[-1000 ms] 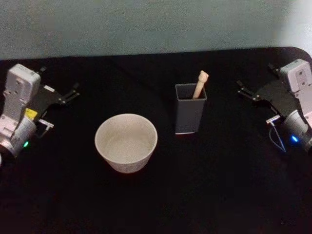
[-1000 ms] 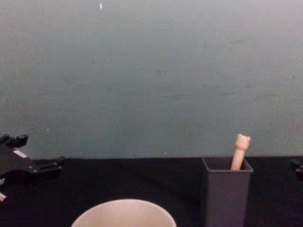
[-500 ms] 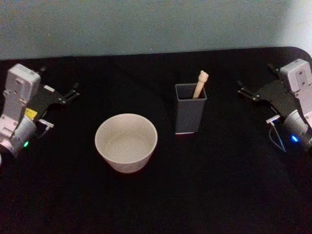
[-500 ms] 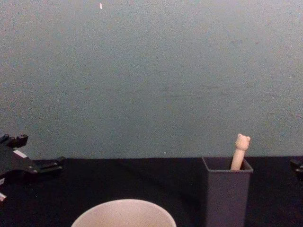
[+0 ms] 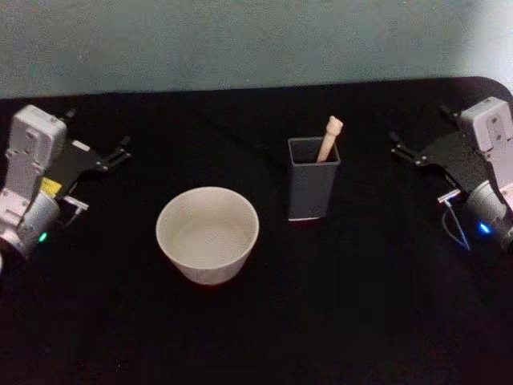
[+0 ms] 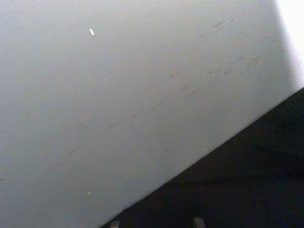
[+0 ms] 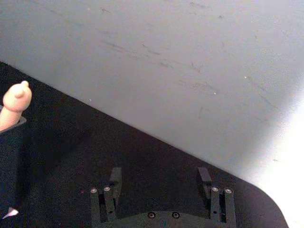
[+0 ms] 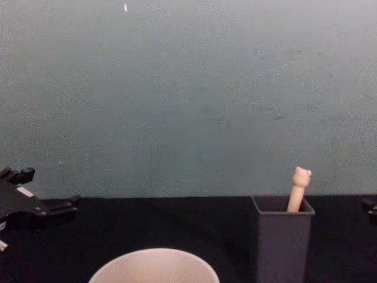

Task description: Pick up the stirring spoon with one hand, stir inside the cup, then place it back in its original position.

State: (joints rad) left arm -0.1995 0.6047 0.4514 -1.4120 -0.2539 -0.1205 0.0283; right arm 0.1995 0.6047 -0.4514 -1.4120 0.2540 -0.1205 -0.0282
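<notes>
The stirring spoon stands in the tall dark grey holder, its beige bear-head handle sticking out above the rim; its bowl is hidden inside. The wide cream cup sits to the left of the holder, a little nearer to me. In the chest view the spoon leans in the holder, with the cup low in front. My right gripper rests open far right of the holder; its wrist view shows its fingers spread and the spoon. My left gripper rests open at the far left.
A black cloth covers the table. A plain grey-green wall rises behind it. The table's far right corner is rounded. Wide bare cloth lies between each gripper and the two containers.
</notes>
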